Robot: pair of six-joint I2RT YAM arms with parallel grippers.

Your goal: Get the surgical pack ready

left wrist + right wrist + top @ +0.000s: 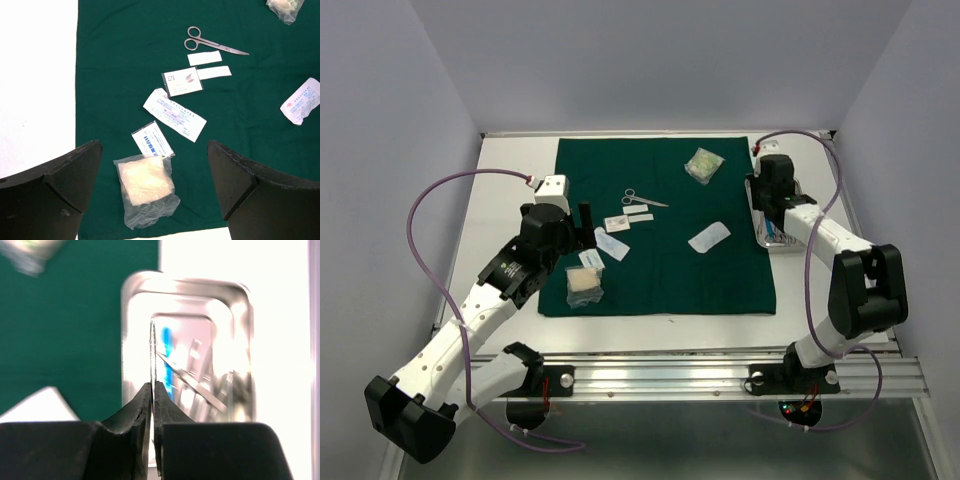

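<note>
At the right edge of the table (pixel 510 150), the steel tray (pixel 186 281) is sitting partly on the green drape (pixel 660 270), over its edge. The right gripper (pixel 152 389) is hanging over the tray with its fingers pressed together, pinching a thin strip (pixel 152 347) that is standing edge-on. What this strip is cannot be told. Blurred metal instruments (pixel 192 382) and a blue item (pixel 166 355) are lying inside the tray.

Over the left part of the drape, the left gripper (pixel 154 146) is hovering with its fingers spread wide and holding nothing. Below it, a clear bag of gauze (pixel 147 187) is lying near the front edge of the cloth, touching a small printed packet (pixel 151 140). A longer white packet (pixel 175 114) is lying just beyond. The scissors (pixel 210 44) are lying flat and closed farther back. Another white packet (pixel 300 100) is lying well to the right, and a second clear bag (pixel 704 163) is resting near the far edge.
</note>
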